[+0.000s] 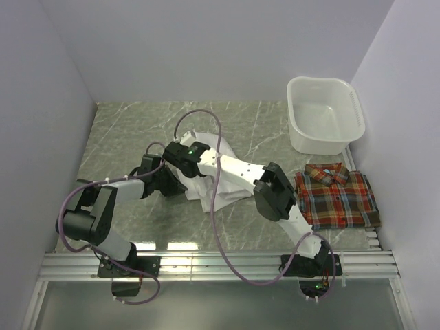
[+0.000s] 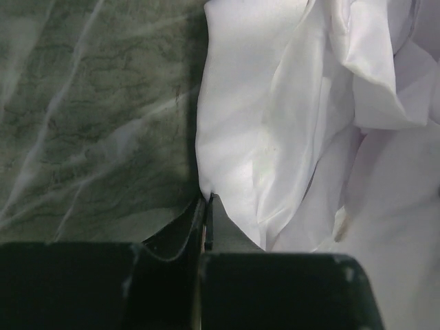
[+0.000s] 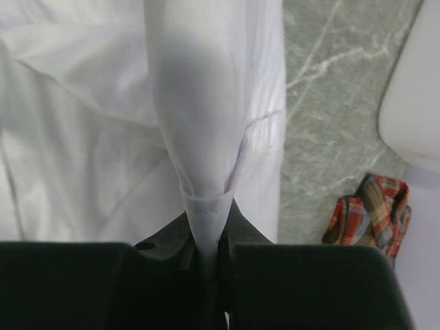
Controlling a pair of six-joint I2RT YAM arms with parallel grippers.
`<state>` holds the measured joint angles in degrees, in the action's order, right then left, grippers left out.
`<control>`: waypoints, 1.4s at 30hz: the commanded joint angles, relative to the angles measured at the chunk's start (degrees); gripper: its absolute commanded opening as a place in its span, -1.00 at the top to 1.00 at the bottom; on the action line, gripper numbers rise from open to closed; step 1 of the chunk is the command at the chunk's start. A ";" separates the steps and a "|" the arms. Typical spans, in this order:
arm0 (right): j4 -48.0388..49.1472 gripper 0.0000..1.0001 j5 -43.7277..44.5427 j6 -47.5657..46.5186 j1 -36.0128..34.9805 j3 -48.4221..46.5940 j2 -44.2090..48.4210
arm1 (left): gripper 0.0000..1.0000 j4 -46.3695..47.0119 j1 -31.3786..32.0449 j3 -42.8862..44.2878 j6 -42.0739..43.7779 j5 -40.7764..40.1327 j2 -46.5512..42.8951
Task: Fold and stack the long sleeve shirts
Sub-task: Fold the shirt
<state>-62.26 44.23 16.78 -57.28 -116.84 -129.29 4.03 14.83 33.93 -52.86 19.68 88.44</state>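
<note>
Fingers of the left arm (image 2: 180, 230) are pinching together on an edge of the crumpled plain white cloth shirt (image 1: 204, 191), which is lying in the middle of the grey-green marbled bench (image 1: 124, 134). Fingers of the right arm (image 3: 242, 230) are clamping a rolled sleeve end of that shirt. Well apart, the folded red, orange and dark plaid cloth shirt (image 1: 337, 199) is lying flat near the white plastic basin (image 1: 320, 141).

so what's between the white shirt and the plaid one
In the top view, the right arm's black elbow and part of its white forearm sit over the bare table between the white shirt and the plaid shirt.
</note>
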 commanded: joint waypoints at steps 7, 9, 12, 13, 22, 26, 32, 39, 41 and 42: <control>3.97 0.30 -5.64 1.33 -0.82 -1.66 -1.58 | 0.96 1.15 0.73 -1.94 -0.40 -0.78 -1.87; 5.82 0.26 -7.04 0.54 -1.00 0.46 0.44 | 0.96 1.15 0.64 -2.03 -0.49 -0.79 -1.70; 11.35 0.03 -9.76 0.28 -1.08 4.85 4.57 | 0.96 1.33 0.73 -2.20 -0.40 -0.87 -1.87; 12.33 0.02 -10.56 0.10 -1.00 5.73 5.62 | 0.96 1.24 0.73 -2.29 -0.40 -0.87 -1.96; 12.33 0.66 -10.74 -0.34 -1.69 6.53 6.33 | 0.96 0.89 0.73 -2.38 -0.31 -1.14 -2.49; 13.92 1.00 -12.49 -0.52 -2.22 7.50 7.39 | 0.96 0.71 0.73 -2.29 -0.22 -1.31 -2.84; 12.34 1.00 -11.01 -0.78 -3.54 5.66 7.65 | 0.97 0.19 0.81 -2.03 -0.05 -1.58 -3.27; 11.46 0.99 -11.62 0.53 -3.89 4.16 6.25 | 0.98 0.27 1.16 -1.94 -0.49 -1.58 -3.45; 11.11 0.96 -11.36 1.06 -3.72 2.23 4.41 | 0.98 0.10 1.43 -1.85 -0.49 -1.75 -3.45; 10.41 0.92 -11.70 2.02 -3.72 0.49 3.71 | 0.97 0.19 1.69 -1.94 -0.58 -1.84 -3.54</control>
<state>-51.75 31.81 16.43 -60.75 -110.87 -125.19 4.71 15.64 32.12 -53.52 18.72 86.65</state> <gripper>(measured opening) 0.028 0.040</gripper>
